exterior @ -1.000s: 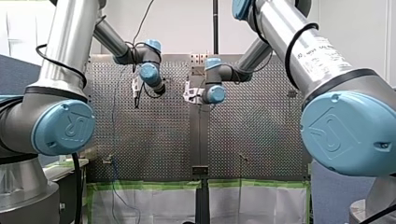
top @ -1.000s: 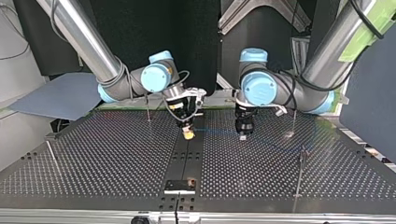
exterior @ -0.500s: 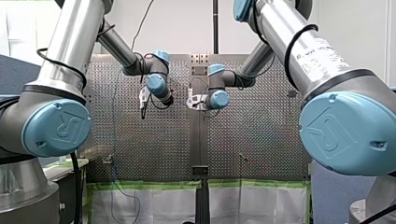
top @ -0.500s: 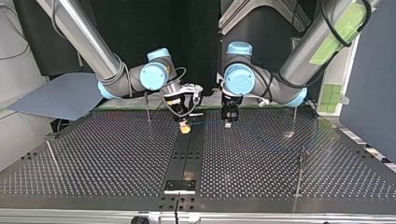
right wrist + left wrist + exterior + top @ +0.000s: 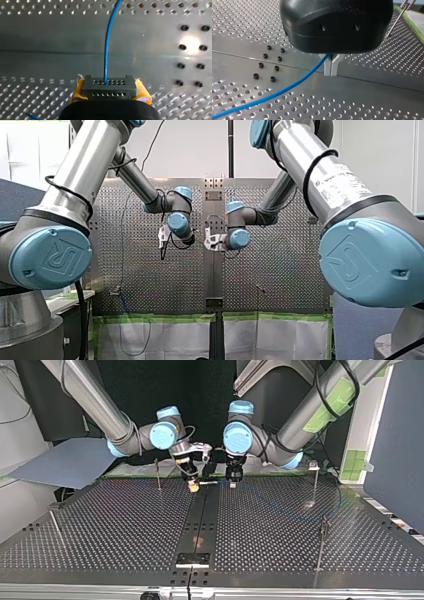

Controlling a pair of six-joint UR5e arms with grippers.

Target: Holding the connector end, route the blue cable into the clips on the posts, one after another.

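Two hands hang together over the centre strip of the bench point(image 5: 125, 525): my right hand point(image 5: 193, 487) is clamped on the connector point(image 5: 110, 87) to lead the blue cable point(image 5: 287, 88), my left hand point(image 5: 331, 67) is pinched around that cable as a guide, well apart from the posts point(image 5: 316, 480).

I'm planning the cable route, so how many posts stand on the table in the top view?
4, by the top view: back-left post, front-left post, back-right post, front-right post. Others may be hidden.
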